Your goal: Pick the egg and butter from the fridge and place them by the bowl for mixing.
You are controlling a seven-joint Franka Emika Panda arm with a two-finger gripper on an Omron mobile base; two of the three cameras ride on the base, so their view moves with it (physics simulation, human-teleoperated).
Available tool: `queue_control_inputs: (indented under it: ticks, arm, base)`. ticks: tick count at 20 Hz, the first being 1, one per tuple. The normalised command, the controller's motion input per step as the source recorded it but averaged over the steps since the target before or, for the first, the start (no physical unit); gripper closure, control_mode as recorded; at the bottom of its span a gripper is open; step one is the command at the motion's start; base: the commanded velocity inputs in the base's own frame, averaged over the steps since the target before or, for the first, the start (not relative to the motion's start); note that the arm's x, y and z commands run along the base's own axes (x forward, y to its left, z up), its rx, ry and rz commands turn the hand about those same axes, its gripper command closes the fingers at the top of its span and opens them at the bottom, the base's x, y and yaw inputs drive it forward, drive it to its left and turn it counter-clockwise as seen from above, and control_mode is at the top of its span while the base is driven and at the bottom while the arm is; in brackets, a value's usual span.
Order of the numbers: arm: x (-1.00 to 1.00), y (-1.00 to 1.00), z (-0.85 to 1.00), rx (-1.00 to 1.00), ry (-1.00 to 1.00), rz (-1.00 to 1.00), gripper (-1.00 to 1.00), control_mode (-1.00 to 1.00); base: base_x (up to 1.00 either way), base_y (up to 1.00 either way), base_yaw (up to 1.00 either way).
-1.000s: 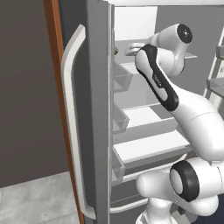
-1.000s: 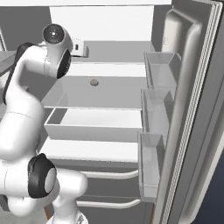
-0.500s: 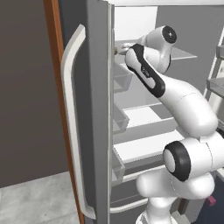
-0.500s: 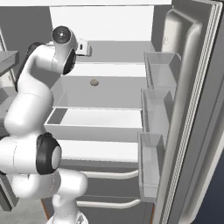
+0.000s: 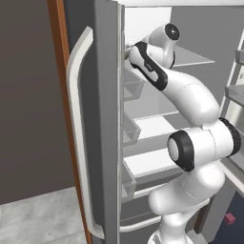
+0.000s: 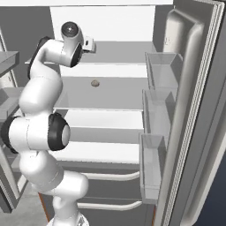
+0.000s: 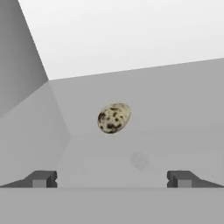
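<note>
One speckled egg (image 7: 113, 118) — pale tan with dark blotches — lying on a grey shelf (image 6: 119, 95) inside the open fridge (image 6: 194, 110), untouched. Hovering before it with gripper (image 7: 111, 178) fingers spread wide — gripping nothing.

Inside the open fridge (image 6: 110, 26): white back wall, grey glass-like shelves stacked one above another. On the middle shelf (image 6: 114, 95), a single small speckled egg (image 6: 95, 83), resting toward the back edge, left of centre, well apart from the right edge. In the hand view, same egg (image 7: 113, 117) lying on its side on the grey shelf surface, near the rear wall. Upper shelf (image 6: 123, 46) and lower shelves bare in the base views.
</note>
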Motion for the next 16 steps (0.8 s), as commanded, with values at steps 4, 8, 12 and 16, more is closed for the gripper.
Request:
queue_control_inputs:
  ticks: [4, 8, 12, 16]
  arm:
    - [0.53, 0.11, -0.04, 0.00, 0.00, 0.00, -1.00, -1.00]
    - [0.40, 0.12, -0.12, 0.00, 0.00, 0.00, -1.00, -1.00]
    - [0.36, 0.06, -0.03, 0.00, 0.00, 0.00, -1.00, -1.00]
    - [0.32, 0.00, -0.06, 0.00, 0.00, 0.00, -1.00, -1.00]
  base:
    - [0.00, 0.00, 0.00]
    - [0.00, 0.00, 0.00]
    - [0.00, 0.00, 0.00]
    - [0.00, 0.00, 0.00]
